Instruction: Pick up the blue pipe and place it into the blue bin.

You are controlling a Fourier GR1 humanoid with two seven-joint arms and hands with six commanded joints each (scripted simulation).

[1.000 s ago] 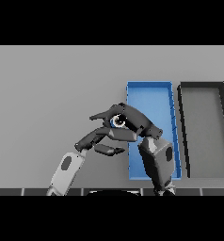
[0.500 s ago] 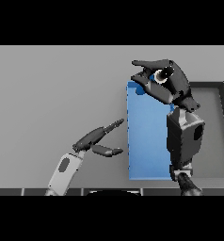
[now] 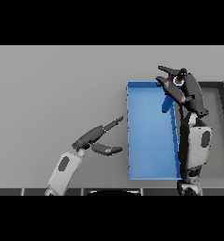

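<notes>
Although most of it is covered by the fingers, the blue pipe [image 3: 167,102] shows as a short, smooth blue cylinder slanting down below the right hand [image 3: 182,89], with what looks like its pale round end ringed in dark just visible at the top of the grasp near the fingertips. That hand's dark fingers and thumb are curled round the pipe, holding it up over the far right corner of the blue bin [image 3: 147,136], so the pipe hangs above the bin's interior and not on its floor; how high above cannot be judged. The bin is a long, shallow rectangular tray with thin upright walls and a flat, plain blue floor, its long sides running away from the robot. The right forearm, white and grey with rounded panels, rises along the bin's right wall and leaves most of that edge in view. Just beside the bin on the right lies a dark bin [image 3: 216,136] of similar oblong shape, with black walls and a grey floor, cut off by the picture's right edge. On the left, the left hand [image 3: 96,140] hovers over the matte grey table [image 3: 57,89], near the blue bin's left wall, its fingers straight and spread apart from the thumb, holding nothing.
</notes>
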